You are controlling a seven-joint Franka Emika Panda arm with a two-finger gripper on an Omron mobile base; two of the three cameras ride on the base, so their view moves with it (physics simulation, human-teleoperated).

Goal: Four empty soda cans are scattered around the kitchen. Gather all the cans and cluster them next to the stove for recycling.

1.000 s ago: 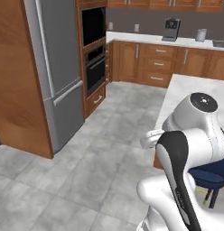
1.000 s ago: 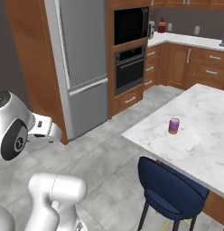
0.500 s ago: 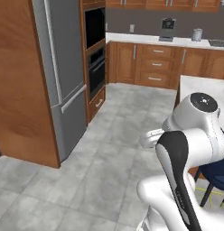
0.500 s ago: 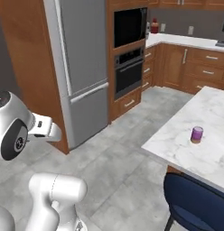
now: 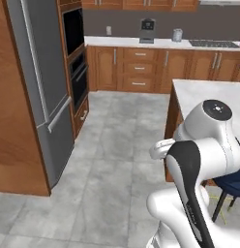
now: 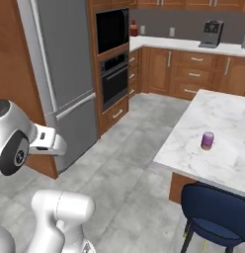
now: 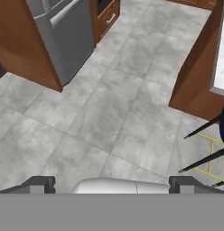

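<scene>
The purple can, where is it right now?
In the right base view, the can stands upright on the white island, near its front edge, above the blue stool.

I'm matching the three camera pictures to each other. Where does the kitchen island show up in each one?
Left base view: the island, right of centre, behind the arm.
Right base view: its top fills the right middle, a purple can on it.
Hand view: its wooden side at the right edge.
Shared landmark: the grey fridge.

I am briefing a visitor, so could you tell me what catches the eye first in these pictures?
A small purple soda can stands alone on the white marble island, above a blue stool. Across the grey tiled floor, a tall steel fridge stands beside wall ovens. The gripper hangs open and empty over the floor.
</scene>
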